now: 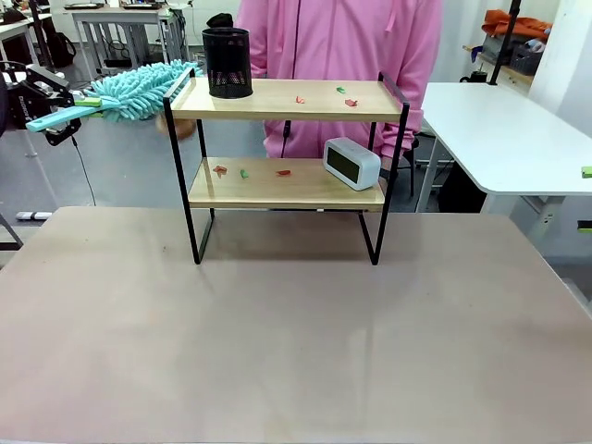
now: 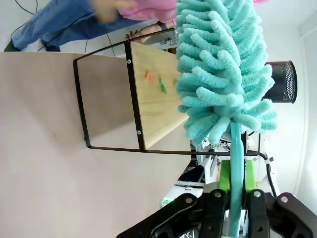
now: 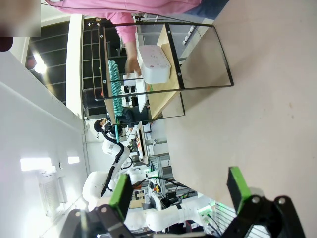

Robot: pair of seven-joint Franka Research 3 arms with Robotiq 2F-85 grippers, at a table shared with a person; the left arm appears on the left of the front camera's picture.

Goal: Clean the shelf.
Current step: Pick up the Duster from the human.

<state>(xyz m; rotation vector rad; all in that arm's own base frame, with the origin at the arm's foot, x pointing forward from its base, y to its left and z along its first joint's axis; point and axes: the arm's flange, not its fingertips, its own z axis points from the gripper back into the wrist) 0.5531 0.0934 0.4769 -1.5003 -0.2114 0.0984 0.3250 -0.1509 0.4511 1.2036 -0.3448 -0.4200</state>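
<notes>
Wood-boarded shelf stands at the table's far middle. Off the table's far-left corner, the left gripper clenches a teal duster by its handle. Above the table, the right gripper gapes, released.

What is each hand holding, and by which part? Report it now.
The left hand is shut on the teal duster, gripping its handle behind the fluffy head. The right hand is open and holds nothing.

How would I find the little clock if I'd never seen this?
Find the wooden shelf with black legs on the table. The clock sits at the right end of its lower board. It is a pale rounded box with a dark screen; the board's other things are tiny red and green scraps.
</notes>
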